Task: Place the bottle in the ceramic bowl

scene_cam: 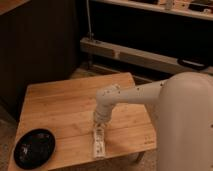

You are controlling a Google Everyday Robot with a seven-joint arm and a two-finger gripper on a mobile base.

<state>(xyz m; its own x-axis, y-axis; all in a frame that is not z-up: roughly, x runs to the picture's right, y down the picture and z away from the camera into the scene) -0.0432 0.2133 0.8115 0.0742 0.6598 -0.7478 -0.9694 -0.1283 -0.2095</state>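
The bottle [98, 143] is slim and white with reddish and dark label marks. It lies on its side near the front edge of the wooden table [60, 110], pointing front to back. My gripper [99, 121] is at the bottle's far end, right above it, at the end of my white arm. The ceramic bowl [34, 148], glossy black and shallow, sits at the table's front left corner, well left of the bottle. Nothing shows inside it.
The small wooden table stands on a speckled floor. Behind it runs a long metal beam [145, 56] and a dark cabinet wall. My white arm body fills the right foreground [187, 130].
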